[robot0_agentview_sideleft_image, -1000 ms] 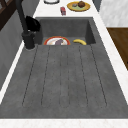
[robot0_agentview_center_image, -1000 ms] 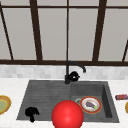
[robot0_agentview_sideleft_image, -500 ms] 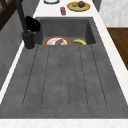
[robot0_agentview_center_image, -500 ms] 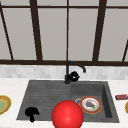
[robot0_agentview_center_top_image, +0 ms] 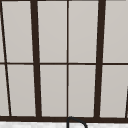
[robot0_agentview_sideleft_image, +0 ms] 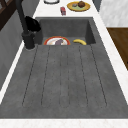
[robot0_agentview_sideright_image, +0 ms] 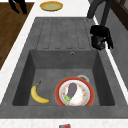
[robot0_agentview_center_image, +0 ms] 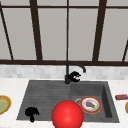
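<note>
Behind, the window (robot0_agentview_center_top_image: 67, 60) stood over the white counter (robot0_agentview_center_image: 10, 82) with its grey sink (robot0_agentview_sideright_image: 62, 62). Inside the basin lay a plate (robot0_agentview_sideright_image: 75, 94) carrying a dark eggplant (robot0_agentview_sideright_image: 72, 89), and a banana (robot0_agentview_sideright_image: 37, 95) well apart from it. The right robot hand (robot0_agentview_center_image: 74, 77) was beside the black faucet (robot0_agentview_center_image: 68, 73), near its base. The left robot hand (robot0_agentview_center_image: 31, 113) hovered in front of the counter with its fingers curled, holding nothing.

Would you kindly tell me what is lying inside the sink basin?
In the basin lie a banana and a red-rimmed plate carrying an eggplant. The plate partly covers the drain; whatever lies beneath the plate is hidden.
</note>
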`<action>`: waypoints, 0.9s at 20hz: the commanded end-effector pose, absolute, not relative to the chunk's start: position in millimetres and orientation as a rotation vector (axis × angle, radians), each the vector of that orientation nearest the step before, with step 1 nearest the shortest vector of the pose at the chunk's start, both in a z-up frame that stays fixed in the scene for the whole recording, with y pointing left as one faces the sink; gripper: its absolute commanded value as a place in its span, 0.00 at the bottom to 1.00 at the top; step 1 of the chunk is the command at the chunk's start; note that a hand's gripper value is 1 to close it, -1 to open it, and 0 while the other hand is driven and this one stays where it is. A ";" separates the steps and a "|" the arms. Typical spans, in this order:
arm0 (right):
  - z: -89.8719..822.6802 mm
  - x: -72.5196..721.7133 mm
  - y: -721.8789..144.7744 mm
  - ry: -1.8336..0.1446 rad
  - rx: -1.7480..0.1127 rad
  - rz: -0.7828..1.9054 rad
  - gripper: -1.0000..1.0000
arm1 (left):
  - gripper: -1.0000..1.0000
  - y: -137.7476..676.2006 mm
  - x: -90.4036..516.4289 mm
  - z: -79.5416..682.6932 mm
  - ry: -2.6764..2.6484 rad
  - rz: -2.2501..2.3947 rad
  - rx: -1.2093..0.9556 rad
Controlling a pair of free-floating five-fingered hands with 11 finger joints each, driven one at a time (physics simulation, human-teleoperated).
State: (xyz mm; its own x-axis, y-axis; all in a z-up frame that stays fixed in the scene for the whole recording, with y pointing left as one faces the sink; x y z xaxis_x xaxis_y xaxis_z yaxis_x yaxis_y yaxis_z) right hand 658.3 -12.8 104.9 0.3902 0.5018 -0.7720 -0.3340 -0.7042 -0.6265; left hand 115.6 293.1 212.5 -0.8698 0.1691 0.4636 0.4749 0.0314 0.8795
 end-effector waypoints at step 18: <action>110.0 666.2 -27.3 -0.398 -1.440 1.388 0.00 | 0.50 293.1 115.6 212.5 -2.075 -1.926 -0.665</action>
State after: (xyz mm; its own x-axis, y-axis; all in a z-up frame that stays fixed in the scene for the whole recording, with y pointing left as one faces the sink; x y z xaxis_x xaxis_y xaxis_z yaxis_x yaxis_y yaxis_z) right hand 664.7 -24.1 110.2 0.2896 0.7486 -0.5964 -0.3874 -0.4781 -0.7882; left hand 115.6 293.1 212.5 -0.8698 0.1691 0.4636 0.4749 0.0314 0.8795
